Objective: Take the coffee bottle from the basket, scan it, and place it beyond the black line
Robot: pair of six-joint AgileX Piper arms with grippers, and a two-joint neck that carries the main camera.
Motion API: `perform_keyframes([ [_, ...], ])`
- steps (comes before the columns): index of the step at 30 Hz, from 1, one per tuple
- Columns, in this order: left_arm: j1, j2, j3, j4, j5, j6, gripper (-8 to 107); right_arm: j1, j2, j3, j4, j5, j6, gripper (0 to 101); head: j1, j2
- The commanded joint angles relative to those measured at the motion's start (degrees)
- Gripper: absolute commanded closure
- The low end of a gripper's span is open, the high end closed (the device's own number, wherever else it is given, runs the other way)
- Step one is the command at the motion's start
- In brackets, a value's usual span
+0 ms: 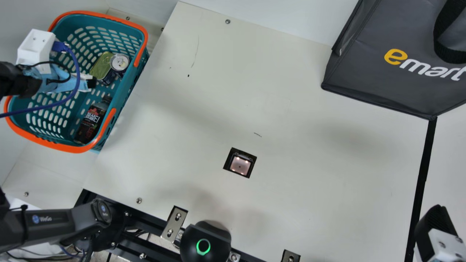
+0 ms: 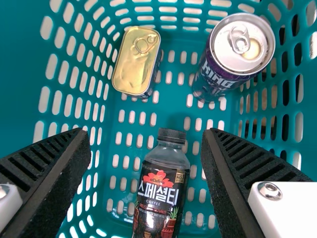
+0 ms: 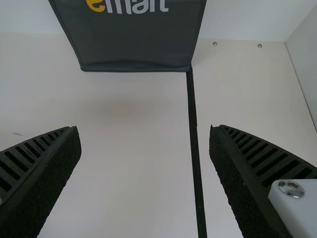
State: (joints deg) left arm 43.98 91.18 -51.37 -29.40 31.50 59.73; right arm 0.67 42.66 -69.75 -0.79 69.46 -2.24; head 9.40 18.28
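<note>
high above the basket's floor, the left gripper [image 2: 146, 133] has its two fingers spread wide, and there is nothing clasped between them. in the main view its blue wrapping and the cable cover a part of it, so exactly how high it is there i cannot say with certainty. the coffee bottle [image 2: 161, 193] is in the basket, near the wall on the table side, and it touches neither finger. it seems to lie, or perhaps to lean. more toward the back are a gold-lidded tin [image 2: 136, 60] and a dark purple drink can [image 2: 240, 44], both near the place of work.

farther out, the scanner [image 1: 240, 164] shows its lit window in the middle of the table. then comes the black line [image 1: 424, 165], which runs from the corner of the dark grey bag [image 1: 364, 54]. near this line the right gripper [image 3: 144, 130] is also released and carries nothing.

i judge that the step in hand is the picking of the bottle; scanning and placing are to be done. the next move asks that the left gripper goes over the body of the bottle, turns to match its long side, comes down and closes firmly. a grip on only the cap could slip, and the basket wall may obstruct one finger.
</note>
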Motion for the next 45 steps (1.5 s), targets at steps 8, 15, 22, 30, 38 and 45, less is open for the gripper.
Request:
perform_keyframes([
  [8,-1.9,2.3,-0.3,3.0,-0.2,-2.1,9,0.0,0.0,0.0,0.0,0.0,0.0,10,-1.5,0.1],
  [15,-3.5,4.1,-0.2,5.1,-1.3,-3.7,9,0.0,0.0,0.0,0.0,0.0,0.0,10,-1.5,0.1],
  [22,-4.7,6.7,0.7,4.7,-3.9,-2.3,9,0.0,0.0,0.0,0.0,0.0,0.0,10,-1.5,0.1],
  [30,-5.6,10.6,1.6,2.5,-7.4,1.4,9,0.0,0.0,0.0,0.0,0.0,0.0,10,-1.5,0.1],
  [38,-5.6,15.1,0.9,-0.6,-10.1,5.7,9,0.0,0.0,0.0,0.0,0.1,0.0,10,-1.5,0.1],
  [45,-5.5,19.0,0.0,-3.8,-12.3,9.9,9,0.0,0.0,0.0,0.0,0.1,0.0,10,-1.5,0.1],
])
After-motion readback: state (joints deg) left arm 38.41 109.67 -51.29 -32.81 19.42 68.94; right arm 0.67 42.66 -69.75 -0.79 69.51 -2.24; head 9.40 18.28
